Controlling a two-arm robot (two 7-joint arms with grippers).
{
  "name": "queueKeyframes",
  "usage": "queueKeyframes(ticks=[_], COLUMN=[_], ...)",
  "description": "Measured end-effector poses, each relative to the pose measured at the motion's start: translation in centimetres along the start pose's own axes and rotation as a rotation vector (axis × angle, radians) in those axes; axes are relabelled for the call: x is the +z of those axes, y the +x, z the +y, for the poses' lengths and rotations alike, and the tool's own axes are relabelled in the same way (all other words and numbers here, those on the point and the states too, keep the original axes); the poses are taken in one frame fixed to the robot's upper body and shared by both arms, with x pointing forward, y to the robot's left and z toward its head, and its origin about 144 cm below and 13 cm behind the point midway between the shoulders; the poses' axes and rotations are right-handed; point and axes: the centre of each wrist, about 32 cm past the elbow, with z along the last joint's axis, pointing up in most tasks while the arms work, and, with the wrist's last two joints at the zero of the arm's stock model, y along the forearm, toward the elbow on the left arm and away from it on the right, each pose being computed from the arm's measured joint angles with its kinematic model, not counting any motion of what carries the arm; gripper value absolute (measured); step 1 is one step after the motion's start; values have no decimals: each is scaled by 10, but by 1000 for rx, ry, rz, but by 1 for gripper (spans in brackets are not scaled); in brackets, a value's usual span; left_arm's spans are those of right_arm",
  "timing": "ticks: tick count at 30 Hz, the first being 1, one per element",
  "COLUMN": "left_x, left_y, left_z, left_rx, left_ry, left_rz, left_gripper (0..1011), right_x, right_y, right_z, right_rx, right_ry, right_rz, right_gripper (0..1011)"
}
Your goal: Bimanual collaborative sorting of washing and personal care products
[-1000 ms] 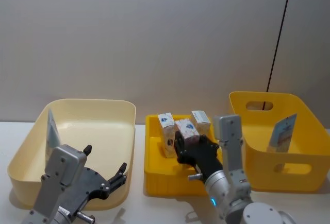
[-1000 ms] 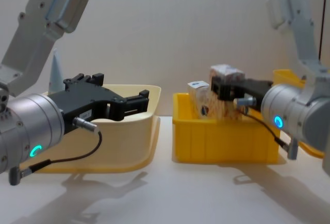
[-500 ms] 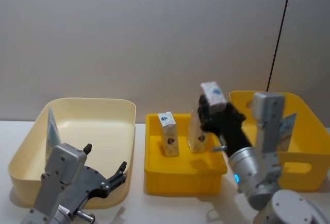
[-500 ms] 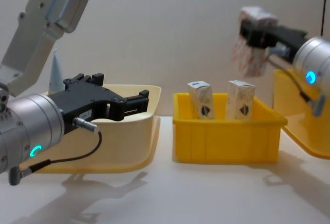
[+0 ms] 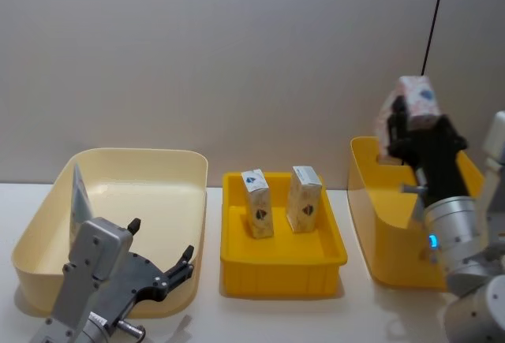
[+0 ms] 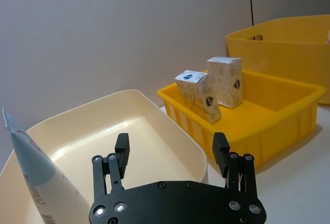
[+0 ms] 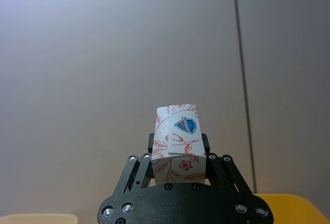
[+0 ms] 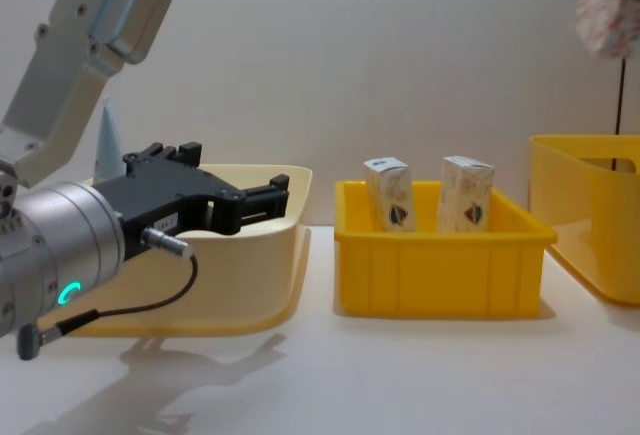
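The right hand (image 5: 412, 116) grips a carton (image 5: 417, 99) upright — high in front of the far-right yellow bin (image 5: 379, 225). The left hand (image 8: 262, 198) is spread wide, idle.

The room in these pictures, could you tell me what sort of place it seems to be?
Probably a robot test bench in a lab, not a home: a bare grey wall, a plain white table, and three plastic sorting bins lined up before two grippers.
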Motion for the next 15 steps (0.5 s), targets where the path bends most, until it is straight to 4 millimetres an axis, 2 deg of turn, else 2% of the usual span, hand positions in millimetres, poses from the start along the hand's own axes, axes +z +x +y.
queueKeyframes(ticks=[15], left_x=[0], left_y=[0], left_z=[0], left_rx=[0], left_ry=[0], left_rz=[0], left_gripper=[1003], right_x=[22], right_y=[50], right_z=[-8], right_rx=[-202], right_ry=[96], right_rz=[-89], right_gripper=[415])
